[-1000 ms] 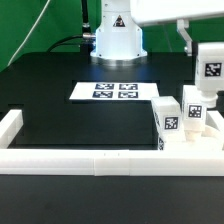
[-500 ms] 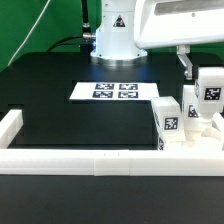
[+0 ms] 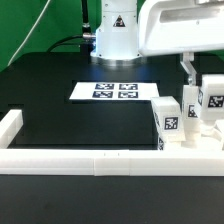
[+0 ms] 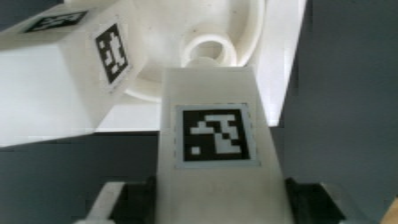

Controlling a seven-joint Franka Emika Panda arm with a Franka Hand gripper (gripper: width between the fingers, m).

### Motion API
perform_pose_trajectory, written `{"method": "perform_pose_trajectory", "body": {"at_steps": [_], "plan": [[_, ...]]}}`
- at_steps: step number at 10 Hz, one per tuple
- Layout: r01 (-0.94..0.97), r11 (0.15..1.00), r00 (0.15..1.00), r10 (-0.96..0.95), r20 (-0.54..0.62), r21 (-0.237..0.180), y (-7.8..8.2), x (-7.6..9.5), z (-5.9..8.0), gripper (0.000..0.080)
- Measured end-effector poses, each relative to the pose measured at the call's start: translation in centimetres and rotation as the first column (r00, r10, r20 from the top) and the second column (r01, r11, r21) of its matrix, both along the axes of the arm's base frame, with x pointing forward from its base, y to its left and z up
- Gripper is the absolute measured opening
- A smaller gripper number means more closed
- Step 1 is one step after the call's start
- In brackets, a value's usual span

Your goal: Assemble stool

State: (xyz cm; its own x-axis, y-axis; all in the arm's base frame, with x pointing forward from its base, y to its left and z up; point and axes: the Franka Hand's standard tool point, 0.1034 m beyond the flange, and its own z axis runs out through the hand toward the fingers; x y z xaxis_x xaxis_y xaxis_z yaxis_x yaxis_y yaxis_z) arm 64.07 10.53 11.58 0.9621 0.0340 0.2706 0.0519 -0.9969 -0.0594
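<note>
Downward, arm (image 3: pixel 172 28) with leg (image 3: pixel 212 98) in jaws

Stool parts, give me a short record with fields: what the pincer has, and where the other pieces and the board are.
pincer: shut on held leg, tag facing the wrist camera
held leg place: exterior view's right, among the other parts
second leg: upright, just behind the border rail
seat: round socket showing, right beyond the held leg
marker board: flat on the table
</note>
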Motion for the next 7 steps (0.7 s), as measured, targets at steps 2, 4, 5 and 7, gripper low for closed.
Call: {"method": "perform_pose_trajectory", "body": {"at_steps": [2,4,5,7], "plan": [[0.000,1.000,1.000,0.000,-0.003,0.001,0.04,0.07,-0.33,0.0338],[-0.001,1.000,1.000,0.001,-0.004,0.001,0.08,0.03,-0.40,0.0338],[-0.004,1.000,1.000,0.004,-0.008,0.001,0.22,-0.13,-0.64,0.0338],[-0.007,1.000,1.000,0.007,-0.013,-0.001,0.27,-0.24,-0.98,0.0338]]}}
